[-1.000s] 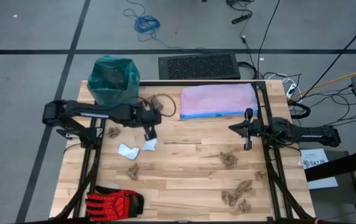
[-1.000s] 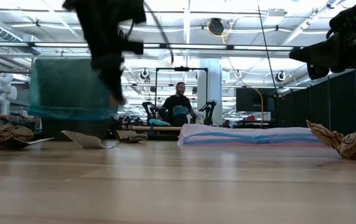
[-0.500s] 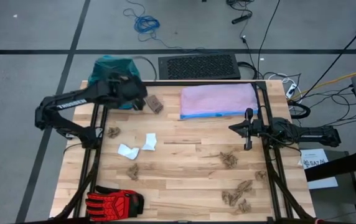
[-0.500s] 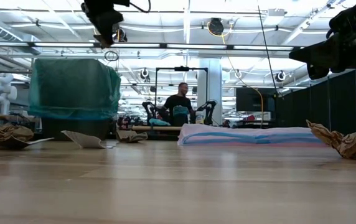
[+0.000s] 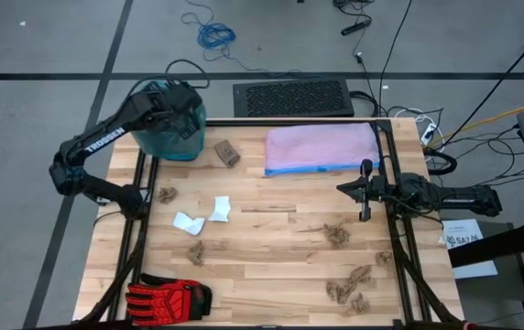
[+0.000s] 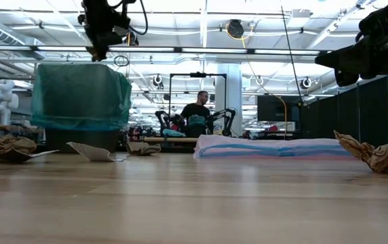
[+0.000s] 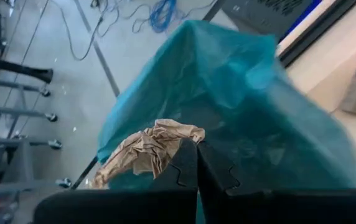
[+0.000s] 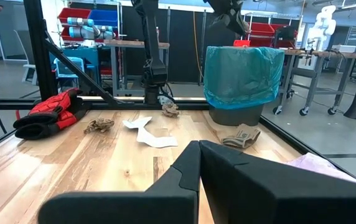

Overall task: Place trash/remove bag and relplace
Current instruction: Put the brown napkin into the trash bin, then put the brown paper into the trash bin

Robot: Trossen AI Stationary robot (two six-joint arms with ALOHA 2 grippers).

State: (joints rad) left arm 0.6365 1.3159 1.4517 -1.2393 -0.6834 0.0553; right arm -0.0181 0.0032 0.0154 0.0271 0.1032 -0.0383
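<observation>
Left gripper (image 7: 196, 163) hangs over the mouth of the bin (image 5: 168, 137) at the table's far left corner, its fingers all but shut on a crumpled tan paper wad (image 7: 147, 151), which sits just above the opening. Judging by this, the step in hand is dropping trash into the bag (image 5: 164, 119); the next move calls for parting the fingers so the wad falls inside the teal liner, not over its rim. What else lies in the bag I cannot tell. More trash waits on the table (image 5: 271, 257): white scraps (image 5: 202, 216), brown shreds (image 5: 346, 286) and a small brown block (image 5: 227, 153). Right gripper (image 5: 365, 214) waits, fingers closed and empty, at the table's right side near the lilac bag (image 5: 322, 147)
</observation>
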